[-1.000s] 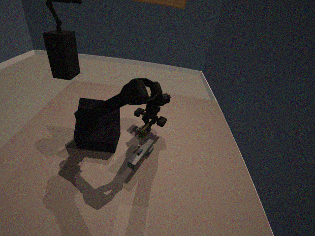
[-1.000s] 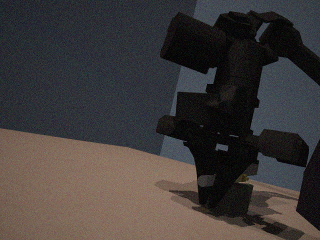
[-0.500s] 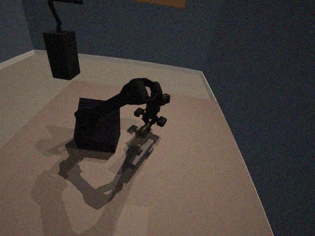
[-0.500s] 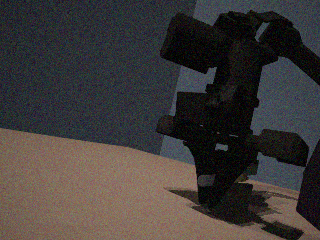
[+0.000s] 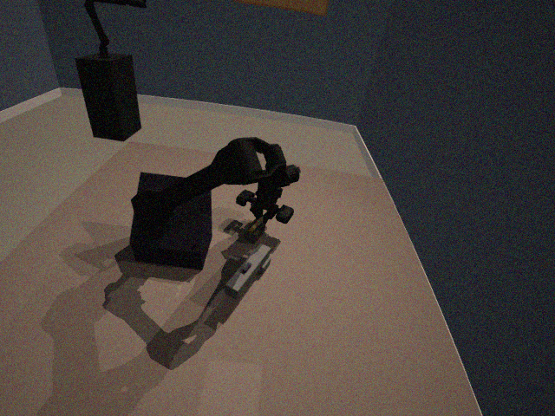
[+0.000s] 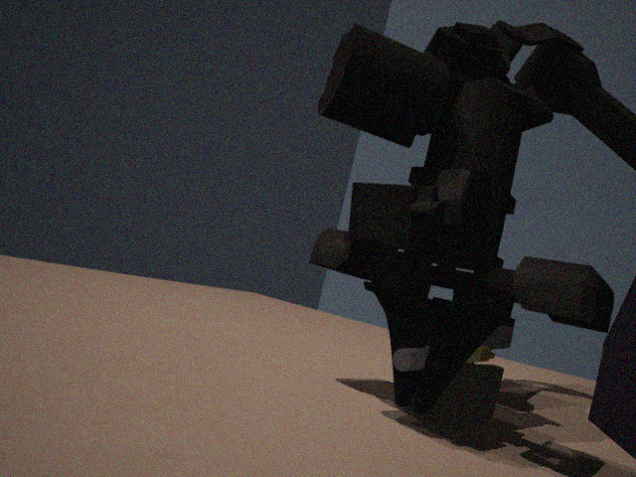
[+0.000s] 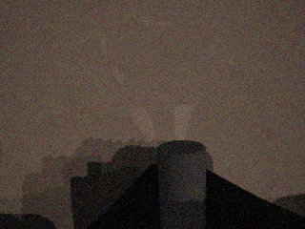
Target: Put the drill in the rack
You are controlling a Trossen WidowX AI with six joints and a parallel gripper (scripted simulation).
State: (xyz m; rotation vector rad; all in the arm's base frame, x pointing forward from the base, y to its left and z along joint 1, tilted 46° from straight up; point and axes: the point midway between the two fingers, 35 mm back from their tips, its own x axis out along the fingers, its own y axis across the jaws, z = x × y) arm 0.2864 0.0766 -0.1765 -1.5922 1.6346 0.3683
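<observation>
Dimly lit, the pale pink worktop (image 5: 313, 340) has a tall dark block on the floor beyond its far left corner and carries, from left to right, the arm's dark box-shaped base (image 5: 171, 219) near the middle, and the black parallel-jaw gripper (image 5: 258, 220) pointing down just to the right of that base. Between the fingers stands a short grey cylindrical drill (image 7: 182, 197), upright in the wrist view with its round top showing. The jaws are nearly together and clamped on the drill's shaft. Judging by its look, the drill is rigid, light and smooth, so it could slip; a hold low on the shaft across its width seems safest. Just towards the near edge lies a flat light-grey rack (image 5: 249, 268), close to the gripper. The key cannot be made out.
</observation>
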